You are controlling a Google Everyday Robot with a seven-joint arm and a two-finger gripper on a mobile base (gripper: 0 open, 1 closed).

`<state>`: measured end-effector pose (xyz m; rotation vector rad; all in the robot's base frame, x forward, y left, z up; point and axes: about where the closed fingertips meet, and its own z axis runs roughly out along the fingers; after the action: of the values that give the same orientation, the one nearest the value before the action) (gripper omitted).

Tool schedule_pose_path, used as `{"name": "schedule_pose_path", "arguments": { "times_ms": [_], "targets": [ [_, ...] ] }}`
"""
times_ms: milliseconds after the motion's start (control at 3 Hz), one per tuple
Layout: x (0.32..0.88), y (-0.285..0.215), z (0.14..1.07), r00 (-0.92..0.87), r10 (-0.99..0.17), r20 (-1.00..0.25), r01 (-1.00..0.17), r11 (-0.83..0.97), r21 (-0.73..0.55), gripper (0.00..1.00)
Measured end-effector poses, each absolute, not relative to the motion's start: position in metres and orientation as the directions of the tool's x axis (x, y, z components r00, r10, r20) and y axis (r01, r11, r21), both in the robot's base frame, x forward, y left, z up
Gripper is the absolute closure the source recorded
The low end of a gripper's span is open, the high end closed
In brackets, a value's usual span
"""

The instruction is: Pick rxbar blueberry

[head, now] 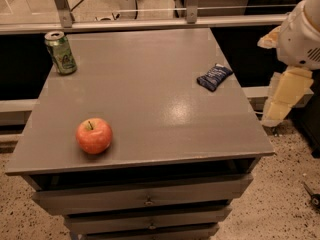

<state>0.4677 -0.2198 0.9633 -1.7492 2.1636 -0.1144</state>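
Note:
The rxbar blueberry (214, 77) is a small dark-blue wrapper with pale lettering. It lies flat near the right edge of the grey table (150, 89). My gripper (279, 106) hangs off the table's right side, below the white arm (302, 31). It is beside the table edge, to the right of the bar and a little nearer the camera, and apart from it. It holds nothing that I can see.
A green can (60, 52) stands upright at the table's back left corner. A red apple (94, 135) sits near the front left. Drawers (147, 201) run below the tabletop. A metal rail (150, 23) runs behind the table.

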Motion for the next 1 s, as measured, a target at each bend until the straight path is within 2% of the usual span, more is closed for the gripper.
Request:
{"name": "schedule_pose_path", "arguments": {
  "times_ms": [333,1000],
  "targets": [
    [0.517,-0.223,0.937,-0.084,-0.963,-0.256,-0.944,0.159,-0.289,0.00],
    [0.613,-0.217,0.874,0.114,-0.921,-0.372,-0.978,-0.038,-0.206,0.00]
  ]
}}
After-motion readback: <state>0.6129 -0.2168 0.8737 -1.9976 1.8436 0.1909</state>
